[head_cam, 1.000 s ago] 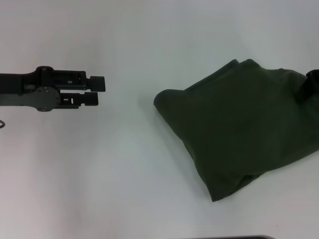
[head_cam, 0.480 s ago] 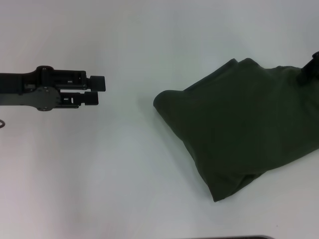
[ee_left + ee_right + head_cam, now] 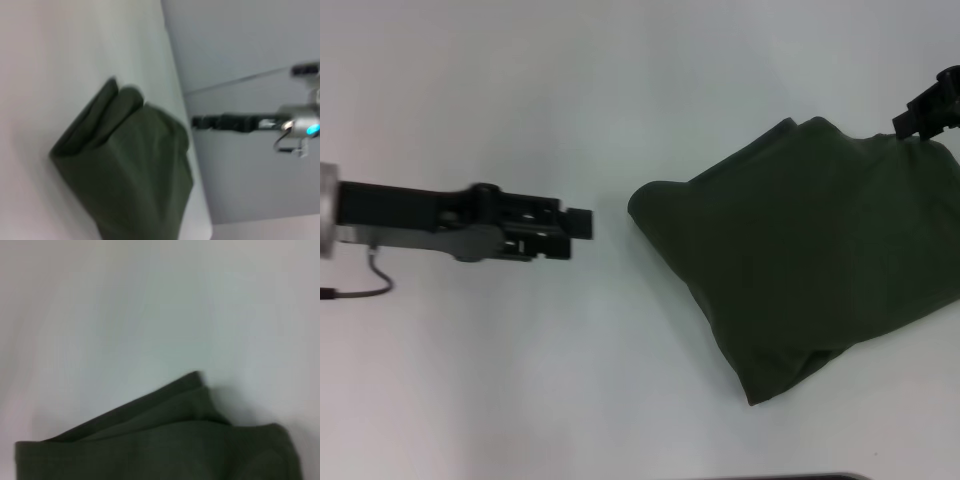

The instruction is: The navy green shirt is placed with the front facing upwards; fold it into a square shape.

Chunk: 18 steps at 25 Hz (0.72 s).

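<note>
Dark olive-green cotton shirt (image 3: 800,255), bunched into layered folds on the right half of the white table (image 3: 570,380), not yet square. Left gripper (image 3: 582,224) just beside its near-left corner, jaws nearly together on nothing. Right gripper (image 3: 928,108) at the far right corner; grip impossible to tell. Best to pinch every layer at that corner, then draw across low and evenly.

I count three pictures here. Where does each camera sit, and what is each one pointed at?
Head view: on the robot's head, looking down at the white table; shows the left gripper, the folded navy green shirt and the right gripper.
Left wrist view: on the left arm, facing the shirt; the right arm shows beyond.
Right wrist view: on the right arm, over the shirt's edge; no body.
All three share the shirt.
</note>
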Motion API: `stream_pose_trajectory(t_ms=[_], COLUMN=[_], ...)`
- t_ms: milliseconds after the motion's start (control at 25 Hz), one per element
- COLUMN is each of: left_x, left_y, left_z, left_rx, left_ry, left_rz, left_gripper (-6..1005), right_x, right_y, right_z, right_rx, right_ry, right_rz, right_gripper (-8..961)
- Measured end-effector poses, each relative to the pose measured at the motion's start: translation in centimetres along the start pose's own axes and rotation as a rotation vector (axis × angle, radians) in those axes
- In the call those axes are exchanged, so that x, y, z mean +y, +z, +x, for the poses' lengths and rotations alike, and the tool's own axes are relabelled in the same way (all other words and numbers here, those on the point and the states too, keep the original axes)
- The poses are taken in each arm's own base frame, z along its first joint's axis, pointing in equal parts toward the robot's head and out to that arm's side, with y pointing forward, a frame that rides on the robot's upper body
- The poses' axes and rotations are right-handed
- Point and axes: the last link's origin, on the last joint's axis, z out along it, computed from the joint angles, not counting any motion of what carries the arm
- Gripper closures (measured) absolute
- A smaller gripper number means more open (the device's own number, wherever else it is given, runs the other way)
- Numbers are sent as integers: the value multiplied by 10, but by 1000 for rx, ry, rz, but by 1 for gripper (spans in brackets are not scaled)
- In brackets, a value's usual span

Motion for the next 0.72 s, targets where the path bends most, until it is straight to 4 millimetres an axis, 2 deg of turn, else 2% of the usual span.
stream_pose_trajectory(t_ms=[360, 720], left_x=[-12, -15], left_y=[60, 98], left_z=[-2, -4], left_rx=[-82, -87], left_ry=[-63, -104], left_rz=[156, 138], left_gripper=[393, 408], right_x=[5, 5], right_y=[6, 13], right_z=[0, 3], right_rx=[-5, -10], right_ry=[-12, -23], right_rz=[-20, -28], right_gripper=[600, 601])
